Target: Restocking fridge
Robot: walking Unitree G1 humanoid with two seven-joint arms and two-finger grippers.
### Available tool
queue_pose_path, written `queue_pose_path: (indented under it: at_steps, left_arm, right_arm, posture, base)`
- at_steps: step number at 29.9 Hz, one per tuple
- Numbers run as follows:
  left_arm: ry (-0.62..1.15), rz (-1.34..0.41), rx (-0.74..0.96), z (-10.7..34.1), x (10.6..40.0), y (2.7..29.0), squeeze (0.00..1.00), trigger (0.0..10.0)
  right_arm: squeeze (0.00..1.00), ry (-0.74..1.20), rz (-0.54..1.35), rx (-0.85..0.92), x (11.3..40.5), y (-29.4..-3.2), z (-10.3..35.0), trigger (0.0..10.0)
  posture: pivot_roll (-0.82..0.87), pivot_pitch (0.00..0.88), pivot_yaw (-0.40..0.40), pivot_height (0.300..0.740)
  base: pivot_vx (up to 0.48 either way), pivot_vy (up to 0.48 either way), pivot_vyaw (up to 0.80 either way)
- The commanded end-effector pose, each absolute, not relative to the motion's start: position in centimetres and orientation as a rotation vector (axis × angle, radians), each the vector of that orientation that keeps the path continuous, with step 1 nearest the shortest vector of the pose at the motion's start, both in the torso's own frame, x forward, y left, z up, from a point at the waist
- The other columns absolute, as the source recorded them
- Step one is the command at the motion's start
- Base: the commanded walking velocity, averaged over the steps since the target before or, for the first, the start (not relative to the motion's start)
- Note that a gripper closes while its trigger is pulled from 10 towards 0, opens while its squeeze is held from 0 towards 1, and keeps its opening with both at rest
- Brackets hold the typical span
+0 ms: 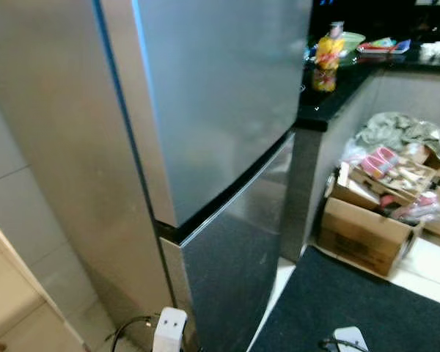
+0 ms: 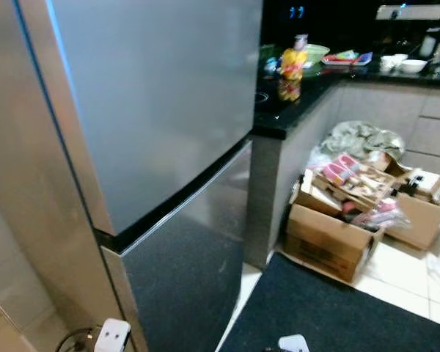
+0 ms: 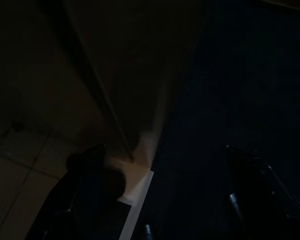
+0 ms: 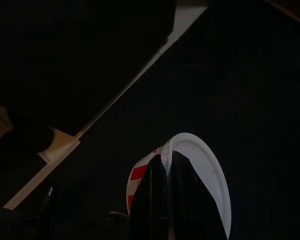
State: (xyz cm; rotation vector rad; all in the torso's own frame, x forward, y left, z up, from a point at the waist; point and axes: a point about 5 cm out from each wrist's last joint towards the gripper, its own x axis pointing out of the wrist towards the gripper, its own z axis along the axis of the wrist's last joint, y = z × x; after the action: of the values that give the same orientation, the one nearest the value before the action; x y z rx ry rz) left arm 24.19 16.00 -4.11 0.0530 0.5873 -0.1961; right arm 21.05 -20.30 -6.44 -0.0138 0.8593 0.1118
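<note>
Standing shut, fridge (image 1: pixel 205 147) beside black counter (image 1: pixel 330 103).

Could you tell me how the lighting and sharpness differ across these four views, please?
Left eye and right eye views: bright, softly blurred, with sheen on the fridge door. Left wrist view: very dark, left tool barely visible. Right wrist view: dark, yet the white cup in the right tool stands out.

silver fridge (image 1: pixel 220 110), dark mat (image 1: pixel 345 301), red-and-white cup (image 4: pixel 190 175)
</note>
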Motion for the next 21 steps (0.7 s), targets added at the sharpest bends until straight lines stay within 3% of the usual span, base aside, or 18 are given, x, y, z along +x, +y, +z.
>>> queue_pose_path:
  at_steps: [1, 9, 15, 16, 17, 21]
  left_arm:
    - [0.608, -0.18, 0.05, -4.4, 23.8, 16.5, 0.0, 10.0]
    - [0.596, -0.171, 0.053, -4.3, 23.9, 16.7, 0.0, 10.0]
    - [0.562, -0.158, 0.074, -3.8, 24.0, 18.3, 0.0, 10.0]
    - [0.544, -0.154, 0.084, -3.6, 24.0, 18.9, 0.0, 2.8]
    - [0.503, -0.143, 0.067, -3.1, 24.0, 20.0, 0.0, 0.0]
    - [0.473, -0.133, 0.063, -2.6, 24.2, 20.7, 0.0, 0.0]
  right_arm:
    - [0.0, 0.872, 0.124, -0.002, 20.8, -19.8, -6.7, 10.0]
    - [0.0, 0.871, 0.125, 0.0, 20.8, -19.7, -6.7, 10.0]
    - [0.0, 0.871, 0.122, 0.008, 20.7, -19.7, -6.7, 10.0]
    - [0.0, 0.872, 0.121, 0.008, 20.7, -19.8, -6.7, 10.0]
    - [0.0, 0.877, 0.121, 0.007, 20.5, -19.8, -6.8, 10.0]
    - [0.0, 0.88, 0.122, 0.006, 20.5, -19.8, -6.9, 10.0]
  posture:
    - [-0.05, 0.073, 0.01, 0.74]
    - [-0.05, 0.074, 0.01, 0.74]
    - [-0.05, 0.084, 0.01, 0.74]
    - [-0.05, 0.087, 0.008, 0.74]
    - [-0.05, 0.087, 0.006, 0.74]
    - [-0.04, 0.088, 0.004, 0.74]
  base:
    - [0.0, 0.0, 0.0]
    - [0.0, 0.0, 0.0]
    - [0.0, 0.0, 0.0]
    - [0.0, 0.0, 0.0]
    - [0.0, 0.0, 0.0]
    - [0.0, 0.0, 0.0]
